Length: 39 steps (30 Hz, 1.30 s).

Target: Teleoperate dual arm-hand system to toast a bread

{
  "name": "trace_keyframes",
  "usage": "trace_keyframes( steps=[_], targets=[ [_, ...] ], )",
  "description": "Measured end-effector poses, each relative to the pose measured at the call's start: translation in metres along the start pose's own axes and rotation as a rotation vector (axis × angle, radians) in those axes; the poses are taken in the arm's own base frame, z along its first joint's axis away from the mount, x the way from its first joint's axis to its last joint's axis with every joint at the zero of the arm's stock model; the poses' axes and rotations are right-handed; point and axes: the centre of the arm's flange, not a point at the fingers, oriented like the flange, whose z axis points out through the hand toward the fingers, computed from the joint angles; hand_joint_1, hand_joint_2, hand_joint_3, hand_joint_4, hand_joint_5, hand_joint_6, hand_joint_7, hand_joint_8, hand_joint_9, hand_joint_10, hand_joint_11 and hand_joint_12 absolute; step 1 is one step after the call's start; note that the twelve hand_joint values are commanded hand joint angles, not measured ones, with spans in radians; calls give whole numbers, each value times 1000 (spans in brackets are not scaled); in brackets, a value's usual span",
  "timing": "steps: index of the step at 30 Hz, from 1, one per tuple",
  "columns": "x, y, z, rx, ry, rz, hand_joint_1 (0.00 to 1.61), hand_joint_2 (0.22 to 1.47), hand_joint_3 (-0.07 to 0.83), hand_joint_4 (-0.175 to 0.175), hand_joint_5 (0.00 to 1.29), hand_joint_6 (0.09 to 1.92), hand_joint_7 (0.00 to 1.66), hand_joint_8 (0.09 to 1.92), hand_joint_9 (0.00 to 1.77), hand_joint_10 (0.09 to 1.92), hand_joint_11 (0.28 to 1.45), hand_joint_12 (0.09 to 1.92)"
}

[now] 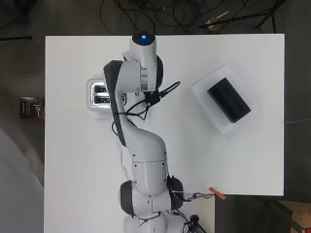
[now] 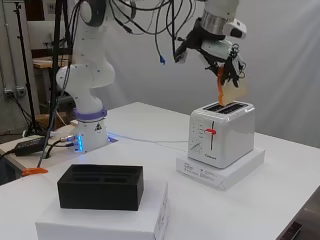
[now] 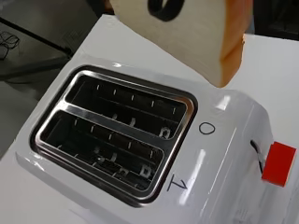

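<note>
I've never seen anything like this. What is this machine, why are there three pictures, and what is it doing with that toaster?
It is one white robot arm bolted to a white table, steered by a person. Instead of a claw it carries a hand with fingers. The three pictures show one moment: one camera looks straight down, one looks across the table, one sits at the wrist. The hand's fingers hold a slice of bread just above a white toaster, whose two slots are empty. The toaster stands on a flat white box. Apart from it, a black block with slots rests on another white box.
</note>
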Motion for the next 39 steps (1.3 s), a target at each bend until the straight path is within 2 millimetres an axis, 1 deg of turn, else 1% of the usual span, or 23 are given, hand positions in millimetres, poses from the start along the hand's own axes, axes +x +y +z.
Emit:
trace_keyframes(
  steps=[1,2,3,4,7,8,9,11,14,16,18,21,22,23,26,28,30,32,35,39],
  targets=[
    [7,6,-1,16,2,-6,1246,1140,-1,-170,789,1125,1095,959,1460,87,848,87],
    [12,10,-7,12,8,-11,1244,1140,-1,-165,792,1122,1095,957,1457,87,850,87],
    [16,10,-18,-10,18,-17,1241,1139,-1,-157,794,1124,1094,955,1452,87,851,87],
    [20,6,-34,-50,30,-28,1239,1140,0,-150,795,1126,1092,954,1449,87,855,87],
    [33,-20,-83,-177,66,-61,1233,1143,1,-134,787,1153,1087,948,1440,87,863,93],
    [37,-26,-91,-205,71,-71,1231,1147,1,-138,777,1170,1082,953,1436,87,857,92],
    [44,-30,-93,-217,68,-83,1232,1150,1,-144,767,1183,1080,958,1435,87,856,93],
    [59,-24,-70,-174,40,-98,1232,1154,1,-151,753,1210,1080,951,1429,87,854,94],
    [73,-10,-16,-76,-13,-105,1242,1139,-3,-163,773,1196,1128,858,1434,87,841,91],
    [78,-8,19,-48,-47,-98,1246,1134,-2,-172,773,1198,1150,812,1439,87,836,90],
    [75,-12,56,-52,-63,-85,1253,1122,-1,-175,797,1149,1177,772,1468,87,853,105],
    [63,-26,95,-98,-61,-62,1259,1109,-1,-175,822,1111,1208,721,1489,87,864,130],
    [58,-29,103,-125,-53,-55,1260,1106,-1,-175,827,1106,1217,700,1490,87,861,138],
    [51,-33,106,-161,-40,-47,1261,1104,-1,-175,829,1107,1224,684,1489,87,857,143],
    [39,-45,95,-248,-7,-37,1260,1104,0,-175,822,1140,1232,647,1464,87,831,139],
    [34,-45,89,-263,-4,-25,1256,1106,1,-166,819,1170,1231,623,1439,87,810,130],
    [33,-45,80,-281,-7,-18,1252,1108,1,-155,818,1193,1229,604,1419,87,798,122],
    [31,-44,79,-280,-18,-11,1251,1110,1,-155,813,1208,1229,595,1401,87,788,114],
    [31,-37,89,-210,-43,-6,1253,1111,1,-167,805,1212,1230,596,1399,87,782,107],
    [36,-26,79,-129,-84,8,1254,1115,1,-175,792,1189,1212,664,1432,87,809,98]
  ],
)
